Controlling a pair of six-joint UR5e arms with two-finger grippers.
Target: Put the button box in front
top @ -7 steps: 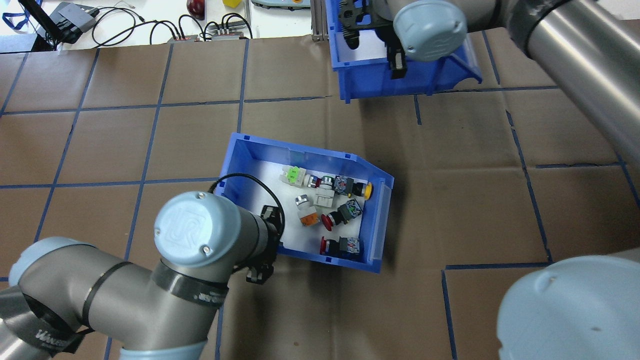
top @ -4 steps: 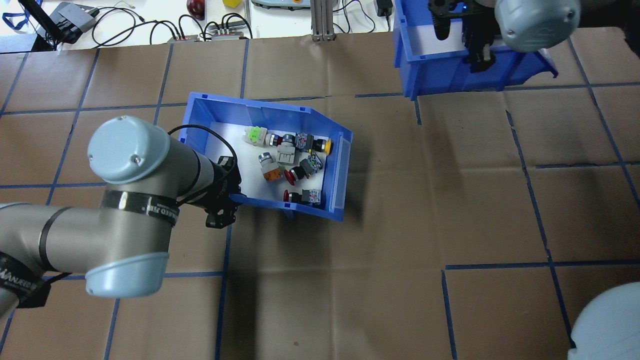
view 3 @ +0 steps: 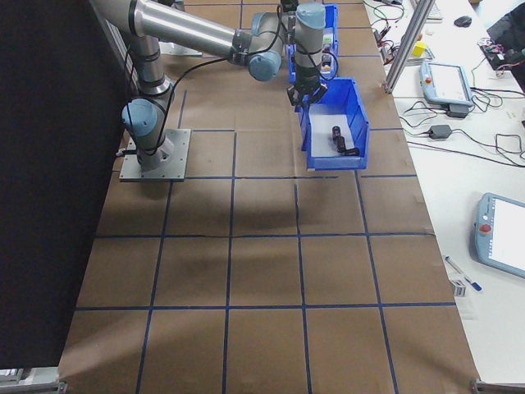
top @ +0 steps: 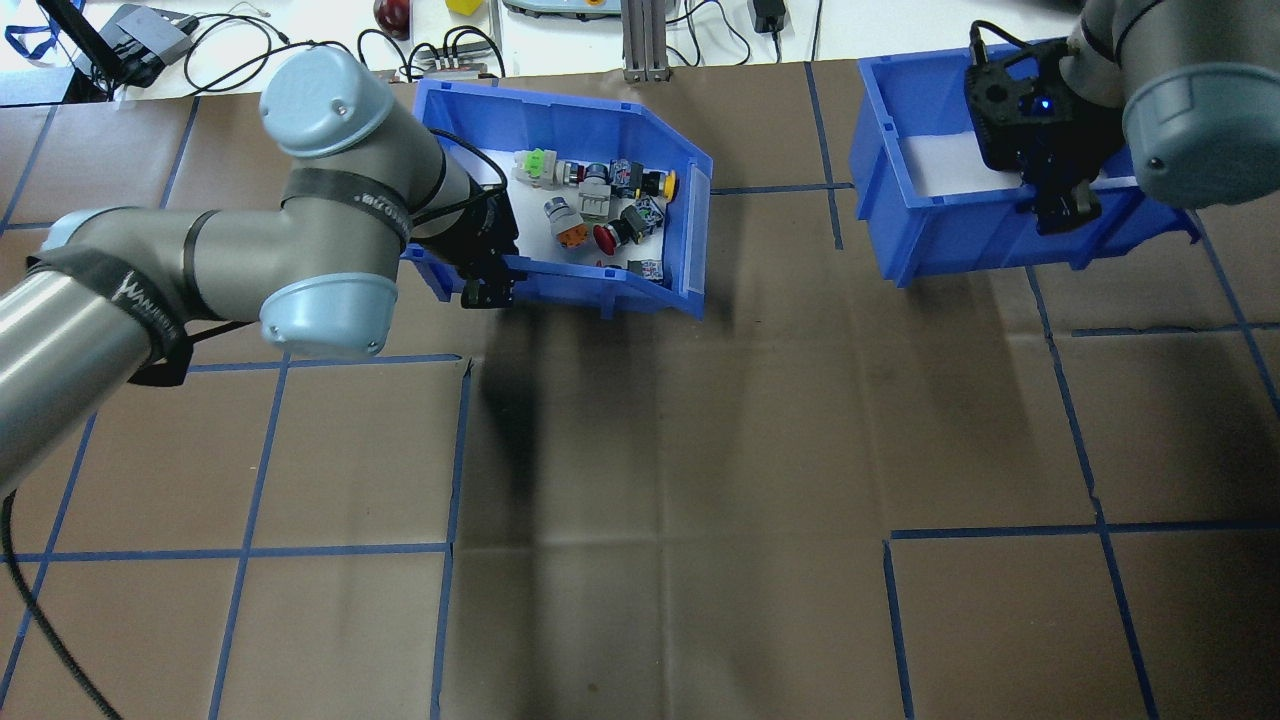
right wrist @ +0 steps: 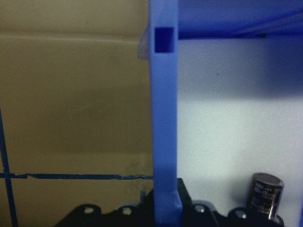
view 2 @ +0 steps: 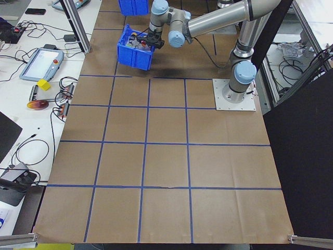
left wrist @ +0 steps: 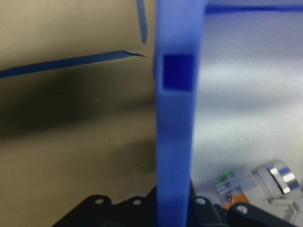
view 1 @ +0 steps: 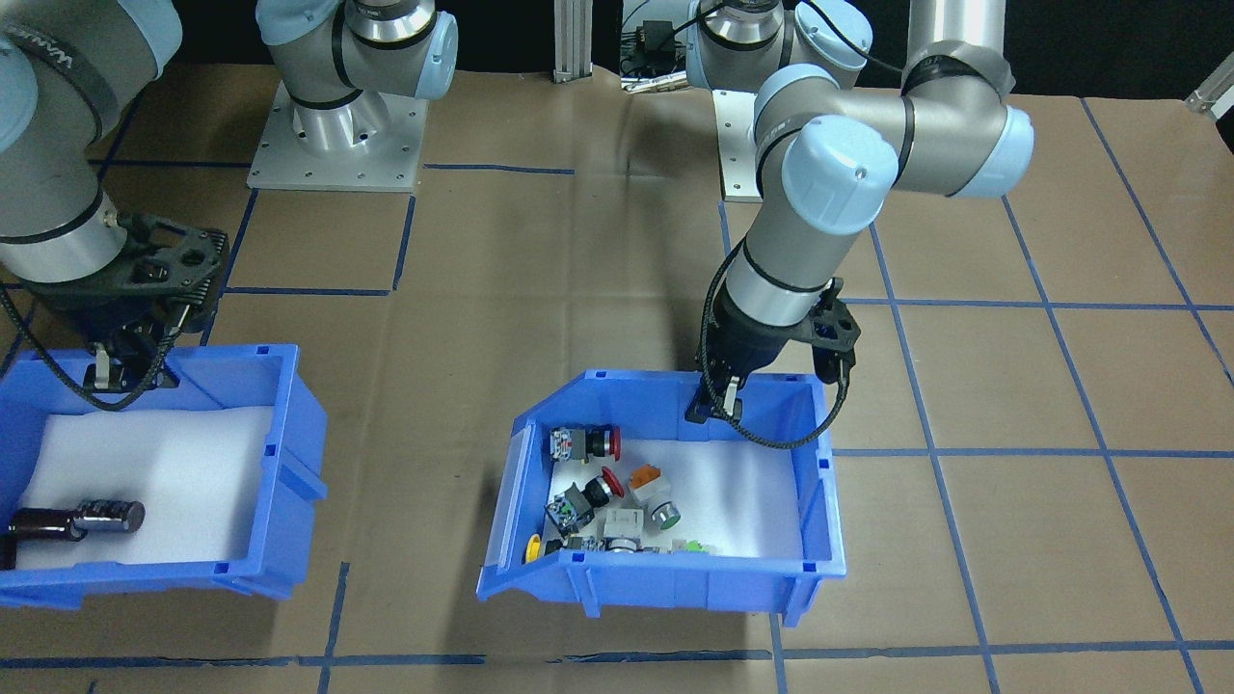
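Note:
The button box [top: 590, 285] is a blue bin with a white liner and red, orange, yellow and green push-buttons [top: 600, 205] inside. It sits at the table's far edge in the overhead view, left of centre. My left gripper [top: 487, 280] is shut on its near-left wall. The front-facing view shows the same box [view 1: 675, 583] with the left gripper [view 1: 718, 403] pinching its back rim. In the left wrist view the blue wall [left wrist: 175, 142] runs between the fingers. My right gripper [top: 1068, 208] is shut on a second blue bin [top: 940, 235].
The second bin [view 1: 280, 453] holds dark capacitors [view 1: 87, 516] and stands at the far right in the overhead view. Cables and devices [top: 430, 55] and an aluminium post [top: 637, 40] lie beyond the far edge. Brown paper with a blue tape grid covers the table.
The left arm has carried the button box from the table's middle to the far edge. The right arm has moved the capacitor bin further right. Both grippers have kept their hold.

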